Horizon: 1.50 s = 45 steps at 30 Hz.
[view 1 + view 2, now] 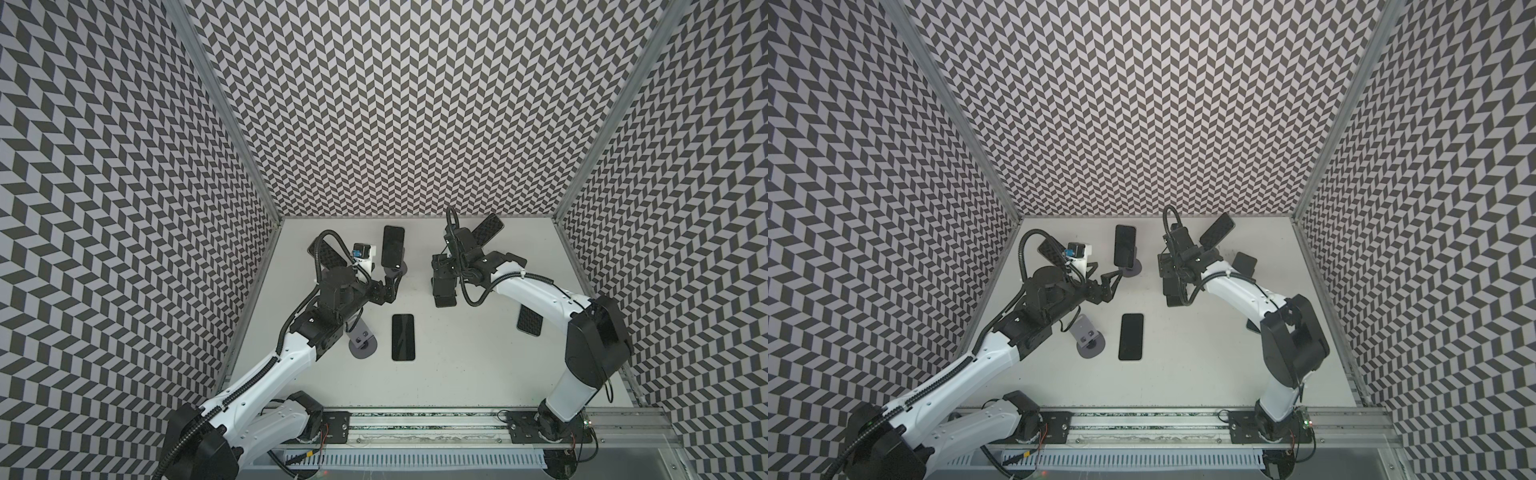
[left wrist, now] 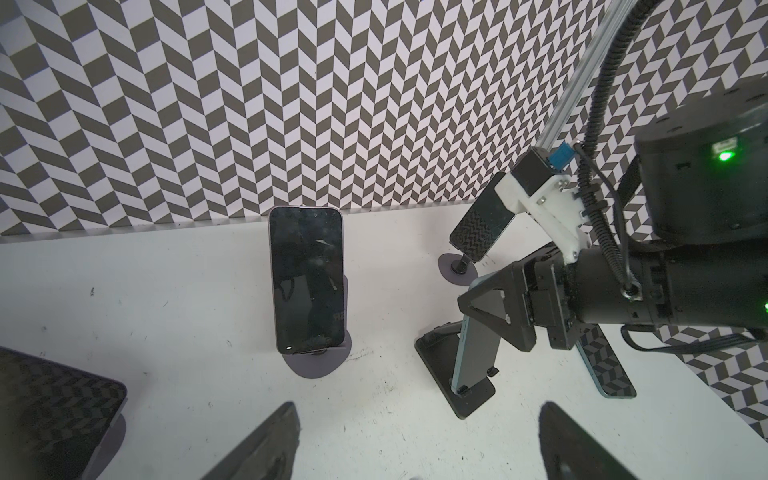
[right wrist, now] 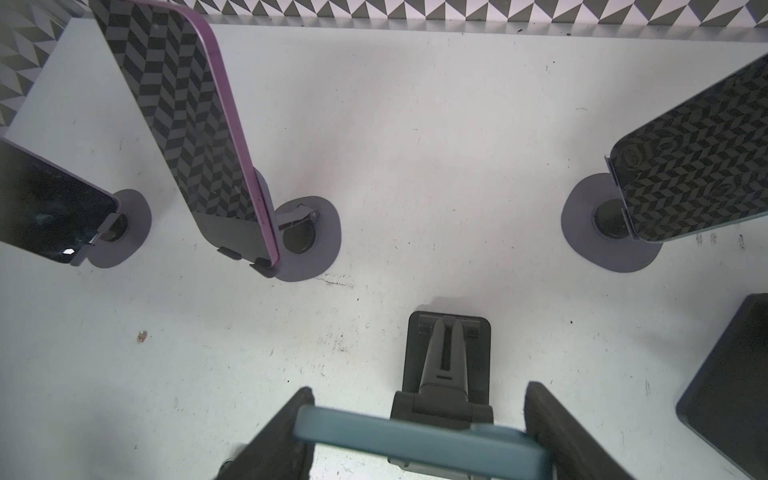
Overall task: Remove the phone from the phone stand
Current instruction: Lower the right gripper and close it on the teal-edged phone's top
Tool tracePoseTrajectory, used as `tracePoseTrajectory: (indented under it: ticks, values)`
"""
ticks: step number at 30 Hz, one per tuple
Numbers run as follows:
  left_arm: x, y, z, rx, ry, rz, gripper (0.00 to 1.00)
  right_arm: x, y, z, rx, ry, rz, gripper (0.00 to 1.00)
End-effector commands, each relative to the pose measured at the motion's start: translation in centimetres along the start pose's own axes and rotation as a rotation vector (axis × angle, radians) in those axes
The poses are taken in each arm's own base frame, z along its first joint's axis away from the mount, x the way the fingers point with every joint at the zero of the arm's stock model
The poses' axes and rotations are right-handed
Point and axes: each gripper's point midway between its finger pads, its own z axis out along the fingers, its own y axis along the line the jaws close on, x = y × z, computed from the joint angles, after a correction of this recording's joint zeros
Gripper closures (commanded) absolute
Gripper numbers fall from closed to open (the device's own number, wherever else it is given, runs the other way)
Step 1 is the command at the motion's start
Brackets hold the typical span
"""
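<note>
The phone (image 3: 415, 442), with a teal rim, stands upright on a black folding phone stand (image 3: 446, 345) in the middle of the table. My right gripper (image 3: 419, 390) comes down over the phone's top edge, and both fingers touch its two sides. The left wrist view shows the same grip from the side: right gripper (image 2: 494, 316), phone (image 2: 471, 353), stand base (image 2: 440, 361). In both top views the right gripper (image 1: 442, 286) (image 1: 1173, 284) hides this phone. My left gripper (image 2: 419, 465) (image 1: 391, 283) is open and empty, high over the table beside another stand.
A dark phone (image 1: 393, 247) leans on a grey round-based stand in front of the left gripper. Other phones on stands stand at the back left (image 1: 328, 258) and back right (image 1: 488, 230), and one phone lies flat at the right (image 1: 530, 327). Another phone (image 1: 403, 337) lies flat beside an empty grey stand (image 1: 362, 341).
</note>
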Motion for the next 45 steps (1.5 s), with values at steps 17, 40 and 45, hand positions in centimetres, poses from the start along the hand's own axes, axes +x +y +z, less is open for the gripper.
tracePoseTrajectory:
  ticks: [17,40,45]
  values:
    - [-2.5,-0.4,-1.0,0.008,-0.067,-0.015,0.1,-3.2,1.3,-2.8,-0.09,-0.106,-0.031,0.39]
    - [-2.3,-0.7,-0.7,0.029,-0.056,-0.03,0.11,-3.1,1.3,-3.8,-0.119,-0.119,-0.046,0.44]
    - [-2.5,-0.8,-0.6,0.033,-0.059,-0.027,0.12,-3.1,1.4,-4.2,-0.126,-0.117,-0.049,0.44]
